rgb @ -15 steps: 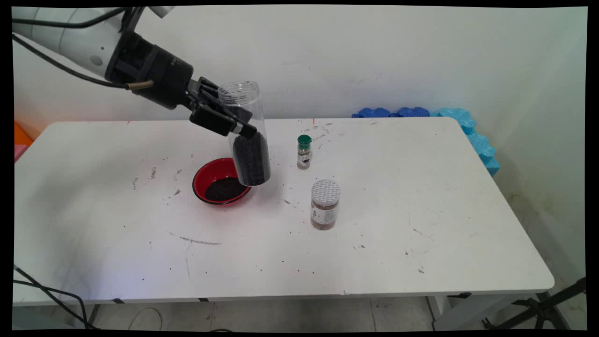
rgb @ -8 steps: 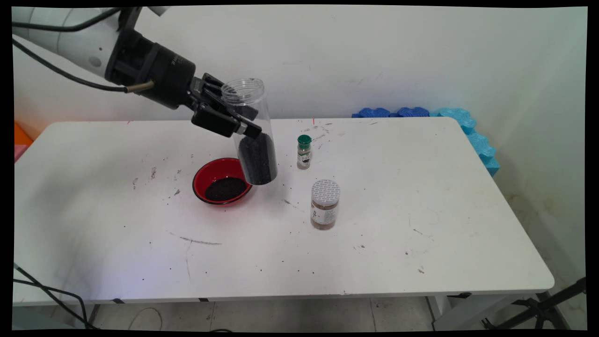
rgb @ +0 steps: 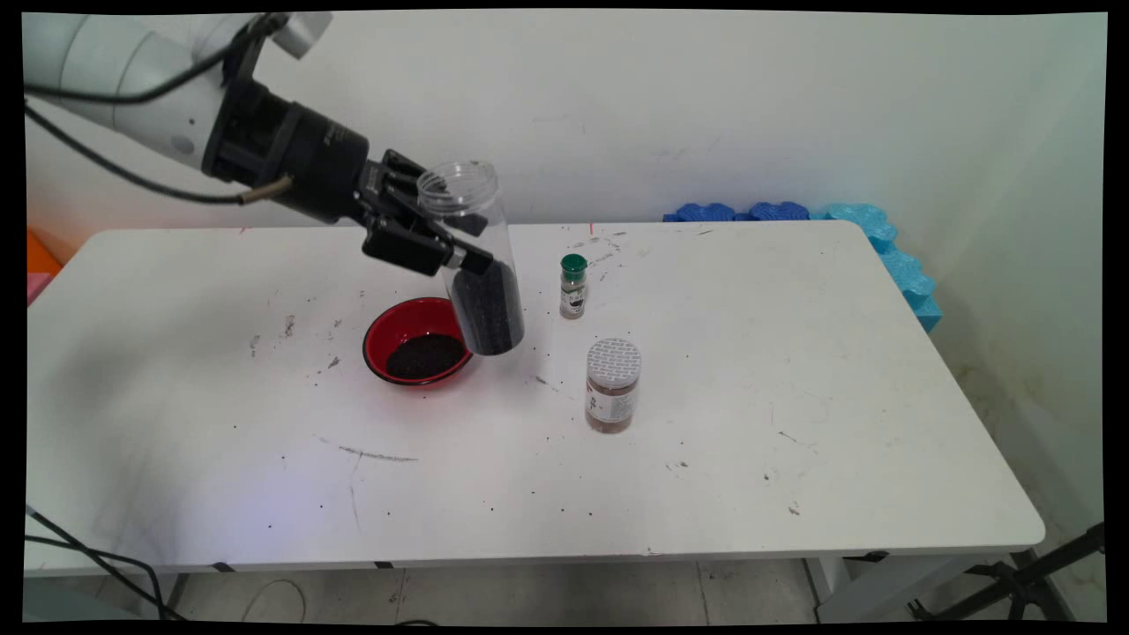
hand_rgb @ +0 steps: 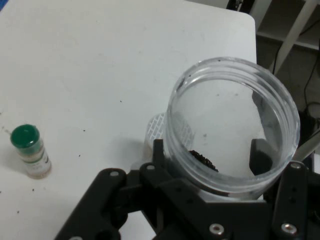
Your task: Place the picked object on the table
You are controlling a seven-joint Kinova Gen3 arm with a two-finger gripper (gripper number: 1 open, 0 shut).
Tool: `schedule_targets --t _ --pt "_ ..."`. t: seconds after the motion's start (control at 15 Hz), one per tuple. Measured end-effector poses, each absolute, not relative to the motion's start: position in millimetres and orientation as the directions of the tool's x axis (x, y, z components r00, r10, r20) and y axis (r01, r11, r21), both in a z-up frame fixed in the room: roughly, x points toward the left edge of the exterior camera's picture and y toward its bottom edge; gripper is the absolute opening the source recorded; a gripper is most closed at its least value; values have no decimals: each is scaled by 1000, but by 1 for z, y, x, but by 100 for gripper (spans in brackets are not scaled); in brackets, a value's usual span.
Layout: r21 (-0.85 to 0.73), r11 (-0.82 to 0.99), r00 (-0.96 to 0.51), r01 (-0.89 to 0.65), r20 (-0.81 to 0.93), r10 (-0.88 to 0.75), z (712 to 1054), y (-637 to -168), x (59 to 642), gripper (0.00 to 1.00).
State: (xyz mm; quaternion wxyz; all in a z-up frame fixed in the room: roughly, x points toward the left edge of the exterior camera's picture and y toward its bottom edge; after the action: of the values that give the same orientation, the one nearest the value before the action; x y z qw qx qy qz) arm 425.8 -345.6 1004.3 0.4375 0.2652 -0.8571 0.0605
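Main view. Gripper (rgb: pixel 445 238): black, two-fingered, clamped on a clear plastic jar (rgb: pixel 474 265) about mid-height. Jar: lidless, mouth up, slightly tilted, lower half filled with black granules, held off the tabletop (rgb: pixel 706 459) with its base above the right rim of a red bowl (rgb: pixel 414 351). Bowl: held a heap of the same black granules. Small green-capped spice bottle (rgb: pixel 572 287): upright, just right of the jar. Brown-filled jar with a white patterned lid (rgb: pixel 612 385): upright, nearer the camera. Blue foam pieces (rgb: pixel 882 247): at the tabletop's far right corner.

Hand view. Gripper (hand_rgb: pixel 212 165): fingers pressed against both sides of the jar (hand_rgb: pixel 232 125); open mouth toward the camera, black granules visible inside. Green-capped bottle (hand_rgb: pixel 30 151): at left on the tabletop (hand_rgb: pixel 100 65). White patterned lid (hand_rgb: pixel 156 127): partly hidden behind the jar.
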Motion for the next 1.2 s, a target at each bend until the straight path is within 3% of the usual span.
schedule_targets --t 1.2 --pt "74 884 -528 -461 778 -341 890 -301 436 0"
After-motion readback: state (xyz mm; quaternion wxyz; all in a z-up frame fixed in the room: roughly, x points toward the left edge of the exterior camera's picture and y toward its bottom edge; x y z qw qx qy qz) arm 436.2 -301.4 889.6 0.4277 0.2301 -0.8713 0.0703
